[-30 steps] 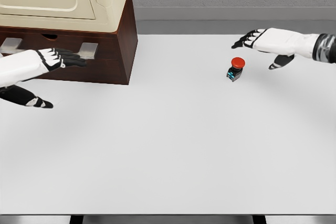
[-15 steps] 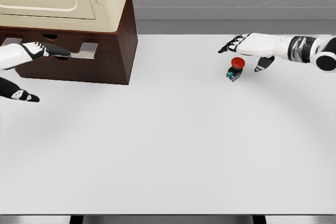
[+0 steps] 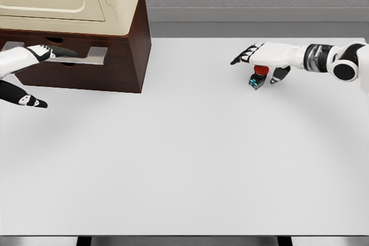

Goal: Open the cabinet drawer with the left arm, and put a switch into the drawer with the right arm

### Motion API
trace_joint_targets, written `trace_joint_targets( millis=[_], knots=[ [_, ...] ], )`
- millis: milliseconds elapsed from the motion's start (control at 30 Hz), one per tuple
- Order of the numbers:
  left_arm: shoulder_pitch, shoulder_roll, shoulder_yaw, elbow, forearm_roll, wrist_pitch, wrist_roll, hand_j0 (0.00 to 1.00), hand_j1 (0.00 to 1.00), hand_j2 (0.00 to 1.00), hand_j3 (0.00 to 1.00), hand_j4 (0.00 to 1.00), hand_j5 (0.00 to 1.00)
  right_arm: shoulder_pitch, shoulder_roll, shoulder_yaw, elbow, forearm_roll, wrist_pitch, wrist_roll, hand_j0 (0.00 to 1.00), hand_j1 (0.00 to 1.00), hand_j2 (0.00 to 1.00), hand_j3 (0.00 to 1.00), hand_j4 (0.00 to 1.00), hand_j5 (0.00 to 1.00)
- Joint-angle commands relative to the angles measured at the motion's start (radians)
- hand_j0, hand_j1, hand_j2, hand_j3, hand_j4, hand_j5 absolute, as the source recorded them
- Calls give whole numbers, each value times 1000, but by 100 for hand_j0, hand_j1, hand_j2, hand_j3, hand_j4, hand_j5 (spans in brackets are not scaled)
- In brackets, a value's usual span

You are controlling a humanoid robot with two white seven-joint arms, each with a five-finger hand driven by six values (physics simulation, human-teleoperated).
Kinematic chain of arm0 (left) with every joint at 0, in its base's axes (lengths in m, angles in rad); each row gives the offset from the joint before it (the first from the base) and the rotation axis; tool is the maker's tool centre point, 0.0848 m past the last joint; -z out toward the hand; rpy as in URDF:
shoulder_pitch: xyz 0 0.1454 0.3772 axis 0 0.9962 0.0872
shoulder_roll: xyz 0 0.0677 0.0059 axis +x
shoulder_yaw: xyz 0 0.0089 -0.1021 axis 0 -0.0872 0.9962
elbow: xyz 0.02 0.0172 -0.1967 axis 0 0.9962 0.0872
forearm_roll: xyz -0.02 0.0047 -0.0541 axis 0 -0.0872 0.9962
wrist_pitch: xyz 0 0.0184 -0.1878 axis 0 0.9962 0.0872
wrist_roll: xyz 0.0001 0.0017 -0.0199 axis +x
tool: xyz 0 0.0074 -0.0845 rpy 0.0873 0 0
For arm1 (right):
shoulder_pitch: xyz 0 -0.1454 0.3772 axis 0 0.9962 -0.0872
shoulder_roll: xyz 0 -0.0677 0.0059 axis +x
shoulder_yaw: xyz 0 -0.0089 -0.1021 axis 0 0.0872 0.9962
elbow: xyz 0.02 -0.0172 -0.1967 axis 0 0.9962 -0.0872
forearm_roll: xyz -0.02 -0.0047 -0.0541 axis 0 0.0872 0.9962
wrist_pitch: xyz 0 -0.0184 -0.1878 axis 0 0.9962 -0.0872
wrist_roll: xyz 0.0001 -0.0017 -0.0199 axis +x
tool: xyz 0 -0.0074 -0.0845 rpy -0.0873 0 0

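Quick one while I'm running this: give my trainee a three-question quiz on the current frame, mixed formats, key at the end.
1. True or false: the right hand has lifted the switch off the table.
2. The left hand is at: A) the drawer handle B) the switch C) the table's near edge.
3. Fill in: the switch's button is coloured ____.

Key
1. False: the switch stands on the table, with the hand spread just above it.
2. A: its fingers reach the handle on the cabinet; whether they grip it cannot be told.
3. Red.
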Motion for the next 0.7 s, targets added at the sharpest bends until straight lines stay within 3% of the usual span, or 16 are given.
trace_joint_targets(
  millis=[0, 333, 533, 567, 667],
  knots=[
    [0, -10, 1, 20, 4, 2, -1, 100, 100, 100, 100, 100, 100, 0, 2, -2, 0, -4, 0, 3, 100, 100, 100, 100, 100, 100],
    [-2, -46, 1, 89, -2, 2, -2, 100, 100, 100, 100, 100, 100, 6, 0, -12, 18, 13, 0, 13, 97, 97, 97, 97, 97, 97],
    [-2, -53, -7, 117, -10, 2, 1, 100, 100, 100, 100, 100, 100, 6, -3, -35, 20, 52, 0, 13, 78, 78, 78, 78, 78, 78],
    [0, -57, -7, 121, -10, 2, 1, 100, 100, 100, 100, 100, 100, 6, -2, -36, 20, 68, 0, 13, 69, 69, 69, 69, 69, 69],
    [-2, -82, -7, 141, -14, 2, 2, 100, 100, 100, 100, 100, 100, 14, -2, -50, 18, 77, 0, 15, 64, 64, 64, 64, 64, 64]
  ],
)
